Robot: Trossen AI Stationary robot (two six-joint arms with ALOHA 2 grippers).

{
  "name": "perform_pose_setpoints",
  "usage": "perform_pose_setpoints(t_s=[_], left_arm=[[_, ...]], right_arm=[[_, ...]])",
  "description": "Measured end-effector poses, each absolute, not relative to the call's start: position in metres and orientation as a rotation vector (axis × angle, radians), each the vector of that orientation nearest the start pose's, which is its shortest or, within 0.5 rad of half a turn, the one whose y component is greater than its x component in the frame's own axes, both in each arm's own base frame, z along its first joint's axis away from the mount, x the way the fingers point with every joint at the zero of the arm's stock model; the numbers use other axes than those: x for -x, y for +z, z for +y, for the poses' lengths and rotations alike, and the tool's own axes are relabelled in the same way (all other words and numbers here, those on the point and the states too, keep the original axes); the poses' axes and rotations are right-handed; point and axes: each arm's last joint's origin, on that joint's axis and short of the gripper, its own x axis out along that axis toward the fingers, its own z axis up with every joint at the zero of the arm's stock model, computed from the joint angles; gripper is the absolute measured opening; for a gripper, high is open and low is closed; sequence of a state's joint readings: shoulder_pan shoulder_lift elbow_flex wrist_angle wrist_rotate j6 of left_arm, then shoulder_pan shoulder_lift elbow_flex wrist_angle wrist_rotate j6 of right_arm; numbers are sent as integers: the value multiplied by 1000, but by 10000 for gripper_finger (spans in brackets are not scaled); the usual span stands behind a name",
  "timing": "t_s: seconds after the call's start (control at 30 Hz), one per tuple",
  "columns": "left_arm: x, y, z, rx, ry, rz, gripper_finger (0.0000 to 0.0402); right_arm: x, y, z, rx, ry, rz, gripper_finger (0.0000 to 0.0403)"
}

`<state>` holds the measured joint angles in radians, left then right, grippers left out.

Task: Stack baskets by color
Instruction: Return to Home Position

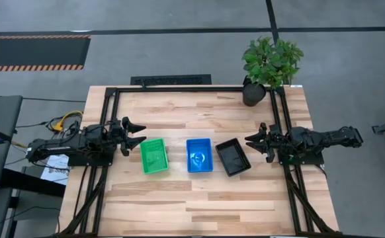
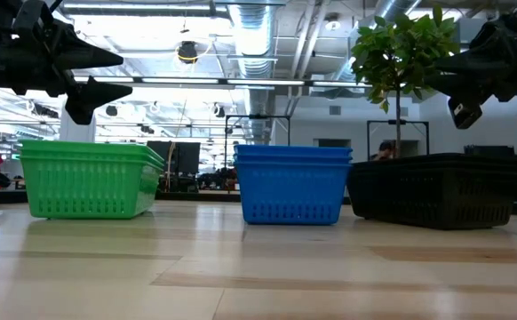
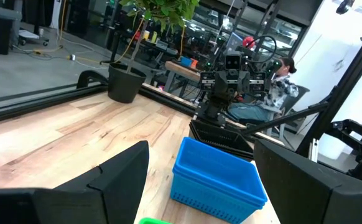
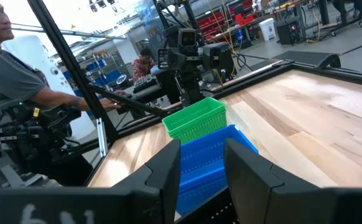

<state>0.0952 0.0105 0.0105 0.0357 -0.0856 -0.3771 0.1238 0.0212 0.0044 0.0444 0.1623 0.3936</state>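
Note:
Three stacks of baskets stand in a row on the middle of the table, each resting on its base: green (image 1: 154, 156) on the left, blue (image 1: 199, 155) in the middle, black (image 1: 233, 157) on the right. The low view shows layered rims on the green (image 2: 85, 182), blue (image 2: 292, 185) and black (image 2: 432, 188) stacks. My left gripper (image 1: 139, 133) hovers level and open, left of the green stack and above the table. My right gripper (image 1: 252, 144) hovers level and open, right of the black stack. Neither has anything between its fingers.
A potted plant (image 1: 270, 66) stands at the table's far right corner. A black frame (image 1: 179, 89) runs along the table's far edge and sides. Bare wood lies in front of and behind the row of baskets. A person (image 4: 19, 74) sits beyond the table's left side.

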Motion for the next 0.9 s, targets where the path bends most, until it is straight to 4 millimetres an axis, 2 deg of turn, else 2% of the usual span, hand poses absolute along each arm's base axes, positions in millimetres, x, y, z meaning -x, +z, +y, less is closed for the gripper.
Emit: perform_pose_setpoints(t_s=[0.9], left_arm=[[-97, 170, 12, 376, 172, -69, 278]], right_arm=[[-98, 168, 7, -397, -33, -35, 139]])
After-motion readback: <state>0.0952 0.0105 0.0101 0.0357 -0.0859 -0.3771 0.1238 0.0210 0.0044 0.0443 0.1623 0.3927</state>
